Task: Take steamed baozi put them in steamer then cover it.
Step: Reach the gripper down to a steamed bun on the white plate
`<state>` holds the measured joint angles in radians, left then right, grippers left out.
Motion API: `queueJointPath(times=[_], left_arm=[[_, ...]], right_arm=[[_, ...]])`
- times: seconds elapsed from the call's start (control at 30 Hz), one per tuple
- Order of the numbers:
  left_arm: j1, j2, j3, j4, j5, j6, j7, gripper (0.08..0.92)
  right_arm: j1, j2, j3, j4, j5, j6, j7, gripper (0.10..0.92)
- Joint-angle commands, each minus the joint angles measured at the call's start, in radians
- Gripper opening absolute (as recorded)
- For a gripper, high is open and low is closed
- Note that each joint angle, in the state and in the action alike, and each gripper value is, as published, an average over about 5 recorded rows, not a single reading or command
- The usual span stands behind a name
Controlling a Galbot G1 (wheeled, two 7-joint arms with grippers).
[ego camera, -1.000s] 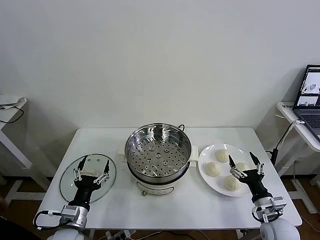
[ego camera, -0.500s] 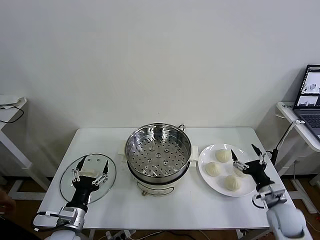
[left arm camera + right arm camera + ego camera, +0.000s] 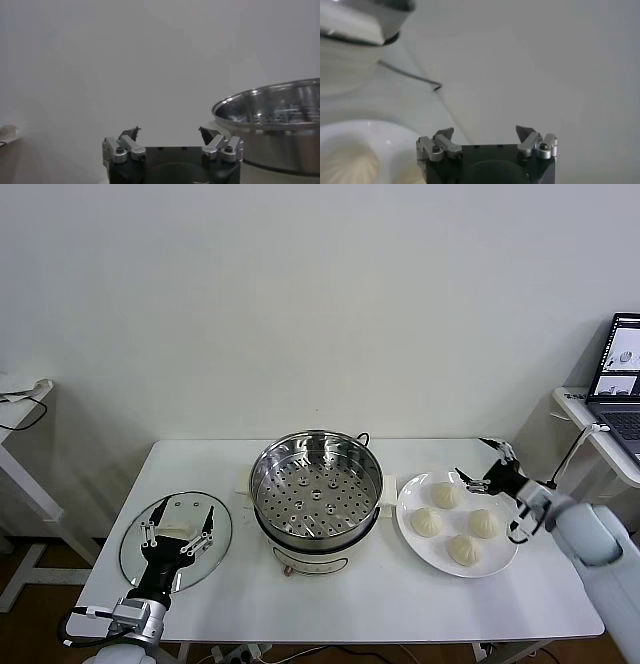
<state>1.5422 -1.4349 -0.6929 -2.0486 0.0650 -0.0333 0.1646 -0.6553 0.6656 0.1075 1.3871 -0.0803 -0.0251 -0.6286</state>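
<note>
Four cream-white baozi lie on a white plate (image 3: pixel 420 546) to the right of the steamer: one at the back (image 3: pixel 444 495), one on the left (image 3: pixel 427 522), one on the right (image 3: pixel 484 523), one at the front (image 3: pixel 463 550). The steel steamer (image 3: pixel 316 489) stands mid-table with its perforated tray bare; its rim shows in the left wrist view (image 3: pixel 280 120). My right gripper (image 3: pixel 470 458) is open and empty, hovering at the plate's far right edge, just beyond the back baozi. In its wrist view (image 3: pixel 485 132) a baozi (image 3: pixel 345 160) shows. My left gripper (image 3: pixel 178 519) is open, above the glass lid (image 3: pixel 135 556).
The steamer's black cord (image 3: pixel 410 75) runs to the back edge of the table. A laptop (image 3: pixel 622 374) sits on a side table at the far right. Another side table (image 3: pixel 20 399) stands at the far left.
My right arm has swung from the plate's right side toward its back, uncovering the right baozi. The left arm has barely moved.
</note>
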Motion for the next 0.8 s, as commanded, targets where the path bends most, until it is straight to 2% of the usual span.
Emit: queueJointPath(times=[0.03, 0.17, 0.3, 0.8], left_arm=[[0.001, 0.005, -0.013, 0.0, -0.003, 0.002, -0.001, 0.823], [0.0, 0.001, -0.018, 0.011, -0.003, 0.001, -0.001, 0.823], [-0.001, 0.0, -0.024, 0.014, -0.003, 0.001, 0.0, 0.823], [-0.012, -0.012, -0.016, 0.044, 0.0, -0.007, 0.001, 0.823]], right_arm=[[0.516, -0.067, -0.512, -0.245, -0.058, -0.016, -0.431, 0.823], [0.623, 0.01, -0.61, -0.342, -0.096, -0.006, -0.548, 0.823], [0.658, 0.073, -0.64, -0.42, -0.143, 0.009, -0.605, 0.823], [0.63, 0.238, -0.6, -0.613, -0.235, 0.04, -0.561, 0.823]])
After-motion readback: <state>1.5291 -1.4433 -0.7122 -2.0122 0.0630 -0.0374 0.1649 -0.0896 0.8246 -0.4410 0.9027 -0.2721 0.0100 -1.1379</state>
